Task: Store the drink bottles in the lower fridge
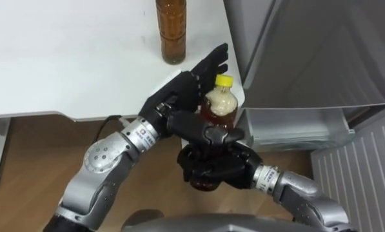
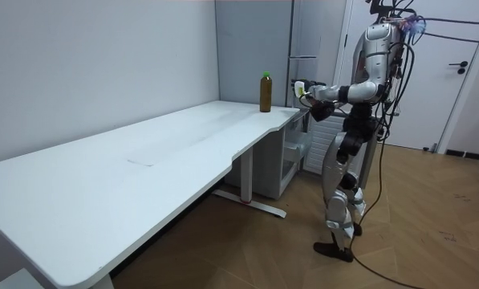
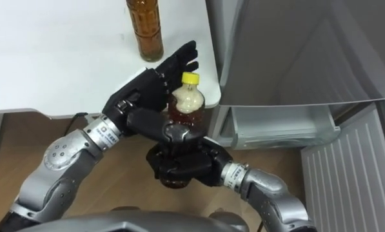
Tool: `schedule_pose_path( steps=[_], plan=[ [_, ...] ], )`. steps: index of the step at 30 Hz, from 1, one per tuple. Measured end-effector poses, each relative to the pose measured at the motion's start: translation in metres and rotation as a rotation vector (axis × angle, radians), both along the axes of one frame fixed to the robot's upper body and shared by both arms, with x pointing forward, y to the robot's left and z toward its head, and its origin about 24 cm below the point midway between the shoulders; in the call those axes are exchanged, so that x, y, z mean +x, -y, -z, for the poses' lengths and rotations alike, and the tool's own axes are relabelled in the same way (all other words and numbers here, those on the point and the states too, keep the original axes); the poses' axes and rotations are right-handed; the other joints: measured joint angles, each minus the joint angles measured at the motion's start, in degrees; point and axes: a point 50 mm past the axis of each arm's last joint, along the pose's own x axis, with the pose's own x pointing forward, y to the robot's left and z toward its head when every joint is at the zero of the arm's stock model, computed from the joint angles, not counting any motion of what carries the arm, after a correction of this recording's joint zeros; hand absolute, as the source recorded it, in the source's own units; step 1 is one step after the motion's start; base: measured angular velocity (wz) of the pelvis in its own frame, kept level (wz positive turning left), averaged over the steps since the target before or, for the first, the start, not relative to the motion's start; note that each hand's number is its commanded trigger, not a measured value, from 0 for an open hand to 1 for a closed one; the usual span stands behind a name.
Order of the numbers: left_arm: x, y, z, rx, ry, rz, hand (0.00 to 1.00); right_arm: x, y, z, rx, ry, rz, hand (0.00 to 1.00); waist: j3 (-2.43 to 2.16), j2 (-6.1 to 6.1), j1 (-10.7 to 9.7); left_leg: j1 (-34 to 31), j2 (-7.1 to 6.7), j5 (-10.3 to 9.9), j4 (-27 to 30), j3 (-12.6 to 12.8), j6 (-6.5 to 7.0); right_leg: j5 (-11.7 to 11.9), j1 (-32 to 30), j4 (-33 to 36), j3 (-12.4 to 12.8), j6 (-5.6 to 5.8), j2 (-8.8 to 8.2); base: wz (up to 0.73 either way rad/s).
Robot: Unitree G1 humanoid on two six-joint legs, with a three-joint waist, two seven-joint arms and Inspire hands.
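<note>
Bottle [image 1: 219,103] with a yellow cap and brown drink, the upper part pale, is upright in the air between both hands, just off the corner of the white table [image 1: 63,58] and in front of the grey fridge [image 1: 308,51]. The right hand [image 1: 211,167] comes in from the lower right and has its fingers curled round the bottle's lower half. The left hand [image 1: 189,87] stands against the bottle's far side with its fingers straight, reaching past the cap, and its thumb lies across the front of the bottle. A second, amber bottle [image 1: 172,32] stands on the table near that corner, apart from the hands. Below the fridge's grey front, a pale lower compartment [image 1: 295,125] stands open. In the room view the robot stands upright at the table's end beside the fridge.
</note>
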Motion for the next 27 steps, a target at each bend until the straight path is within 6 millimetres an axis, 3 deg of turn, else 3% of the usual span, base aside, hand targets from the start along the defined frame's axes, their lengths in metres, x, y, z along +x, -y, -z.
schedule_pose_path(
  steps=[16, 23, 27],
  plan=[
    [0.001, -0.013, -0.076, -0.185, 0.333, -0.101, 0.00, -0.006, 0.013, 0.006, -0.029, -0.029, 0.022, 1.00, 0.02, 0.72, 0.6, -0.1, -0.06, 0.0, 0.1, -0.5, 0.00, 0.0, 0.2, 0.0, -0.5, 0.00, -0.07, 0.01],
    [0.003, -0.037, -0.099, -0.213, 0.468, -0.283, 0.00, -0.013, 0.023, 0.009, -0.044, -0.036, 0.080, 1.00, -0.04, 1.14, 1.6, 1.9, -0.10, 0.0, -0.2, -0.8, -0.05, 0.0, 2.2, -0.9, -1.4, 0.02, -0.04, 0.02],
    [0.003, -0.058, -0.109, -0.202, 0.519, -0.444, 0.00, -0.018, 0.035, 0.010, -0.077, -0.029, 0.128, 1.00, -0.11, 1.65, 3.8, 3.1, -0.17, 0.1, -1.1, -1.0, -0.19, 0.0, 3.3, -1.0, -1.5, 0.01, -0.01, 0.00]
  ],
)
